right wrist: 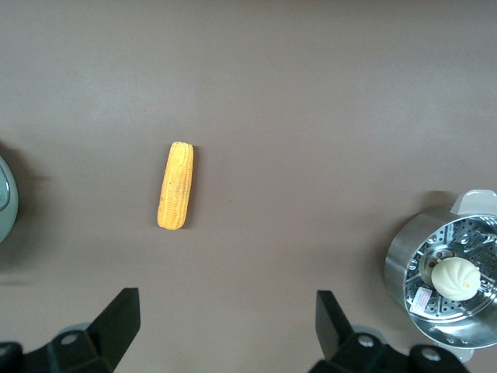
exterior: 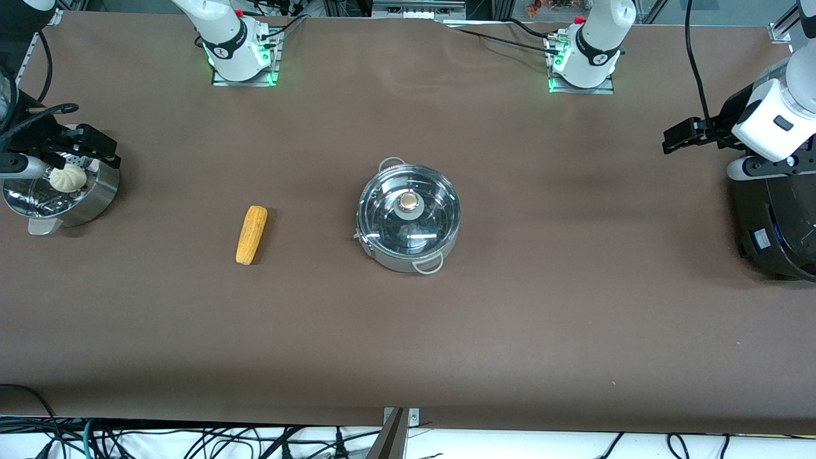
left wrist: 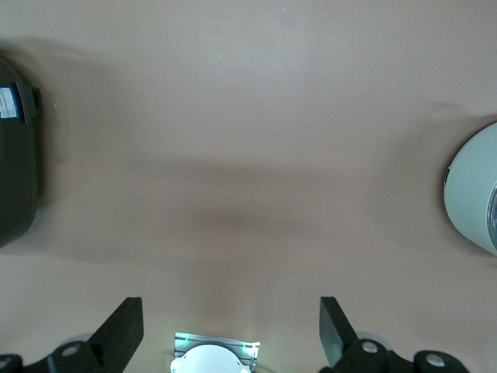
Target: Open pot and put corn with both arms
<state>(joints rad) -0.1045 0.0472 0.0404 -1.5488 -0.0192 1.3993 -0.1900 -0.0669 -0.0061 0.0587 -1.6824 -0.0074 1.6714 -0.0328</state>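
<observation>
A brown cloth covers my tabletop (exterior: 510, 331) edge to edge, evenly lit, with tangled black cables (exterior: 191, 440) on the pale floor along the frame's bottom and metal framing (exterior: 417, 9) at the top centre.

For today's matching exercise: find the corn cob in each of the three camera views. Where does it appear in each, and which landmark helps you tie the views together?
Front view: the corn lies on the brown table, beside the pot, toward the right arm's end.
Left wrist view: not in it.
Right wrist view: the corn lies on bare table.
Shared landmark: the steamer pot with the white bun, in the front and right wrist views.
</observation>
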